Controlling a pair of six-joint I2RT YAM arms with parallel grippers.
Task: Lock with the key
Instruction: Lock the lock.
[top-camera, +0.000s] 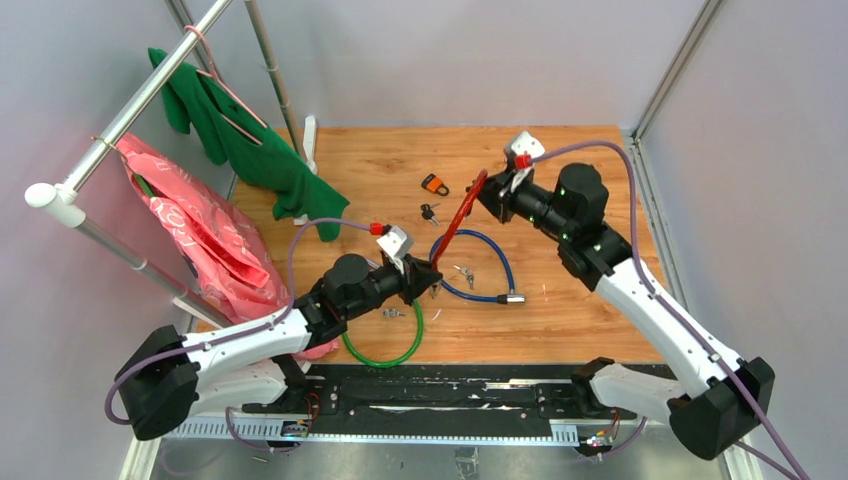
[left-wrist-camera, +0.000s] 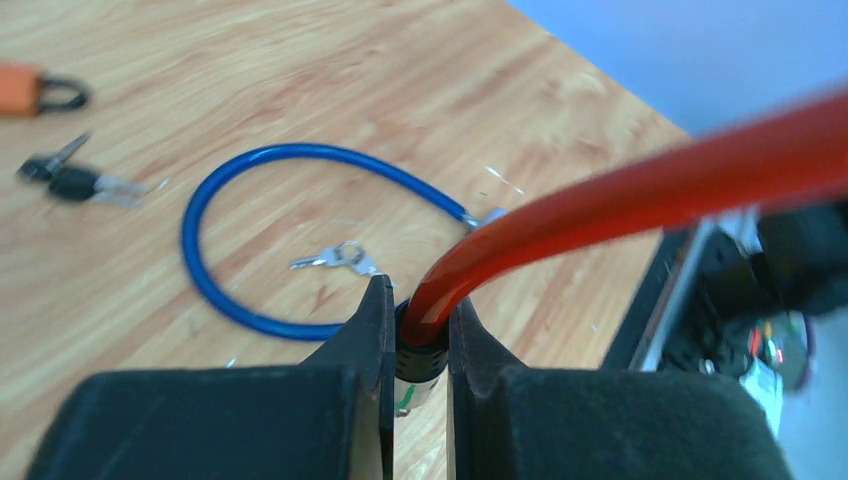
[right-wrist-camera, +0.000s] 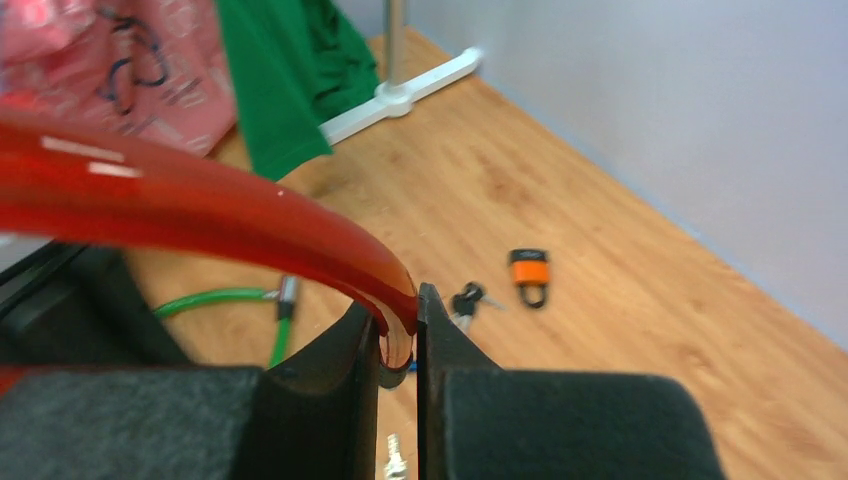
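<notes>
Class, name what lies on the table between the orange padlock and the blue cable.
The black-headed keys lie there, as the top and left wrist views show.

txt/labels: none legible in all 3 views | pink bag (top-camera: 205, 240): pale print on plastic, poss. lettering, too blurred to read | nos./brands: none made out

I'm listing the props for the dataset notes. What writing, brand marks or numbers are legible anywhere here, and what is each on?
No text can be read in any view.
pink bag: dark printing, too blurred to read.
red cable lock: small white marks on the sheath, too blurred to read.
orange padlock: no legible marking, too small to tell.
</notes>
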